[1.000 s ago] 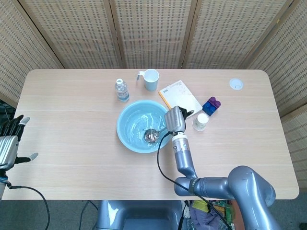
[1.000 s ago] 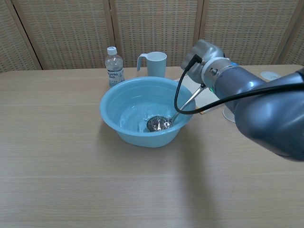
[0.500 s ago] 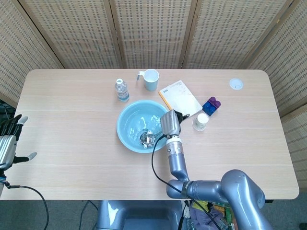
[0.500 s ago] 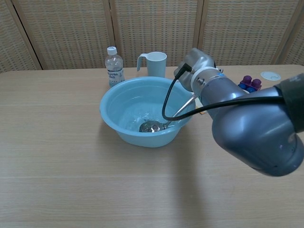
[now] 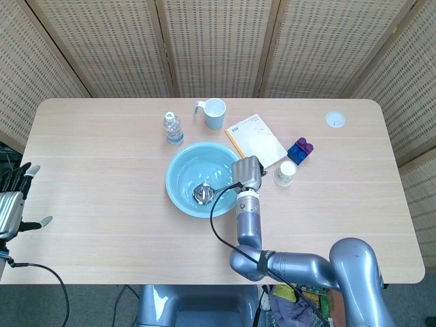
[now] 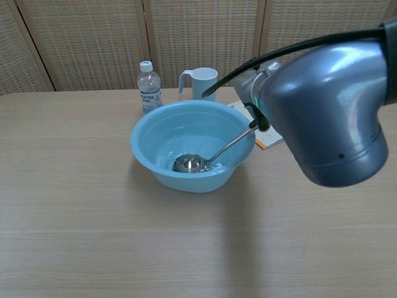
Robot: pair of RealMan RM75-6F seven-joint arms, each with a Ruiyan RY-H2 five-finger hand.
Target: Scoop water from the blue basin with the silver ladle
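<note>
The blue basin (image 5: 178, 174) (image 6: 149, 143) stands mid-table with water in its bottom. The silver ladle (image 5: 202, 193) (image 6: 189, 164) lies with its bowl low in the water and its handle slanting up over the basin's right rim. My right hand (image 5: 248, 170) (image 6: 255, 93) grips the top of that handle just outside the rim. In the chest view the grey right arm covers most of the hand. My left hand (image 5: 13, 201) hangs off the table's left edge with fingers spread, holding nothing.
Behind the basin stand a small water bottle (image 5: 173, 127) (image 6: 149, 86) and a light blue cup (image 5: 214, 112) (image 6: 201, 82). To the right lie a booklet (image 5: 257, 137), a white paper cup (image 5: 285, 172), purple blocks (image 5: 300, 150) and a white lid (image 5: 334, 119).
The ladle's bowl has slid leftward across the basin bottom. My right hand has shifted slightly and the forearm has swung closer to the chest camera. The left hand has stayed put.
</note>
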